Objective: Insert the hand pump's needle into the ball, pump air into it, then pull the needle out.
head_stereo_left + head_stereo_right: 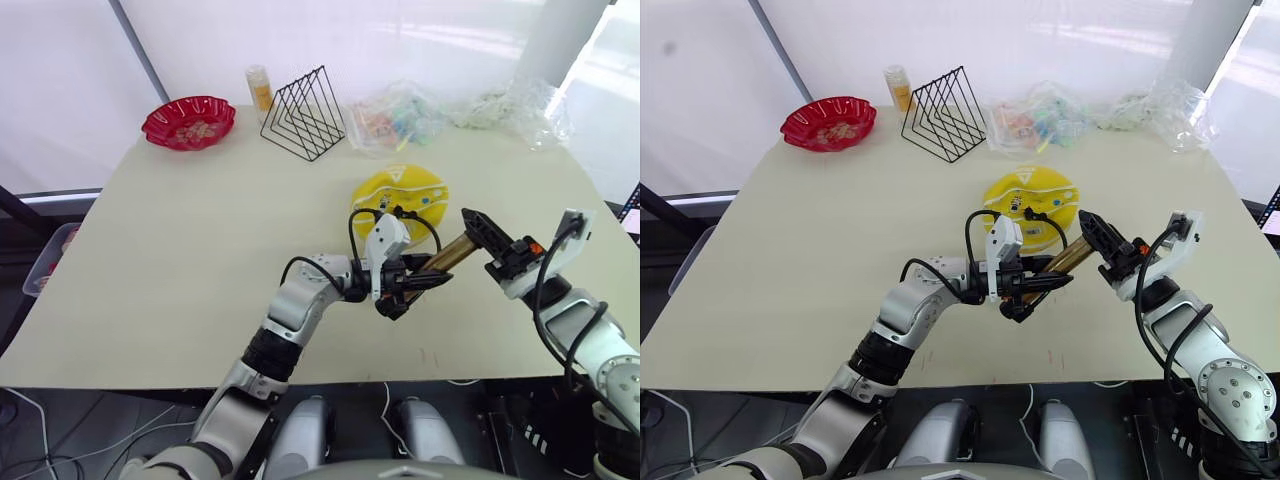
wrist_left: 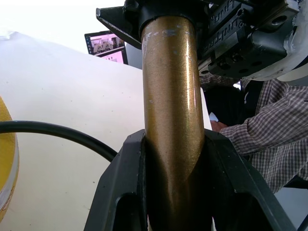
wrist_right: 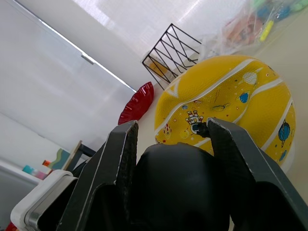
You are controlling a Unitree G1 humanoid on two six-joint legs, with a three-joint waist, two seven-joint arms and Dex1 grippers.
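Observation:
The yellow ball (image 1: 400, 192) lies squashed flat on the table right of centre. The hand pump (image 1: 447, 256) is held above the table in front of it, its gold barrel slanting up to the right. My left gripper (image 1: 404, 284) is shut on the barrel's lower end (image 2: 171, 120). My right gripper (image 1: 478, 228) is shut on the black handle (image 3: 178, 187) at the upper end. The thin black hose (image 1: 352, 228) loops from the pump to the ball. A small black fitting (image 3: 198, 129) sits on the ball's printed top; the needle's pin itself is hidden.
At the table's far edge stand a red scalloped bowl (image 1: 188, 122), an orange-filled bottle (image 1: 259, 88), a black wire rack (image 1: 303, 115) and clear plastic bags (image 1: 400, 118). A person in a plaid shirt (image 2: 262, 139) sits beyond the table's right side.

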